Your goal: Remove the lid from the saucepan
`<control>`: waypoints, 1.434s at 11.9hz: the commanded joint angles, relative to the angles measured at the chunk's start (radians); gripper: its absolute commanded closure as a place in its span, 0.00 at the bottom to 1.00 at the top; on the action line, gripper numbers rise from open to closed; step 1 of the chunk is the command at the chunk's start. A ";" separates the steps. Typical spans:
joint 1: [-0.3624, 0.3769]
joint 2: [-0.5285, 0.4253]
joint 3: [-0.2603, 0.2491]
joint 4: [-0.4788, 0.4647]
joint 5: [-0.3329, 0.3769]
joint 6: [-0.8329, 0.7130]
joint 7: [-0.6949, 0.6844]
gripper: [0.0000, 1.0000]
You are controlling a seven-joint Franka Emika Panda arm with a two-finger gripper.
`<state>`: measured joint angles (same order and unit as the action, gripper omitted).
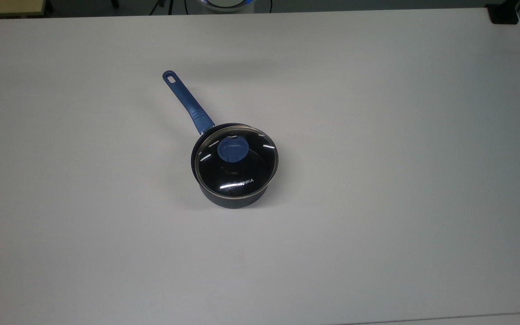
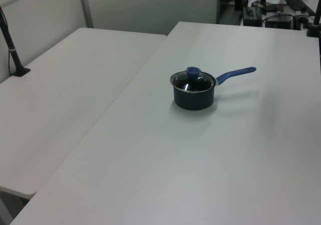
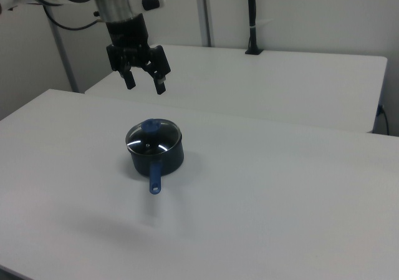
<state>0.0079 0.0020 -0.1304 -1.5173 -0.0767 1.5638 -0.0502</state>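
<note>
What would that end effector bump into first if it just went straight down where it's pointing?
Probably the lid, around its blue knob, or the table just behind the saucepan. The open end effector hangs above; one view leaves depth unclear.

One small dark navy saucepan with a long blue handle (image 1: 233, 192), one clear glass lid with a blue knob (image 1: 238, 167), two white tables (image 2: 210, 150), one black two-finger gripper (image 3: 144, 83)

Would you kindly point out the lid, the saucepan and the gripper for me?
lid (image 1: 230, 150): top view, on its blue knob.
saucepan (image 1: 188, 102): top view, midway along its blue handle.
gripper (image 3: 144, 84): right view, midway between its open fingertips.
</note>
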 commanded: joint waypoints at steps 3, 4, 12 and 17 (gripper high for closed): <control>0.004 0.090 0.027 -0.018 0.017 0.112 0.014 0.00; 0.006 0.116 0.055 -0.020 0.015 0.155 0.071 0.00; 0.099 0.407 0.129 -0.018 0.002 0.505 0.433 0.00; 0.107 0.428 0.132 -0.018 0.009 0.529 0.472 0.00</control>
<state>0.1042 0.4356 0.0038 -1.5340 -0.0746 2.0768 0.3989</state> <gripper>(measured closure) 0.000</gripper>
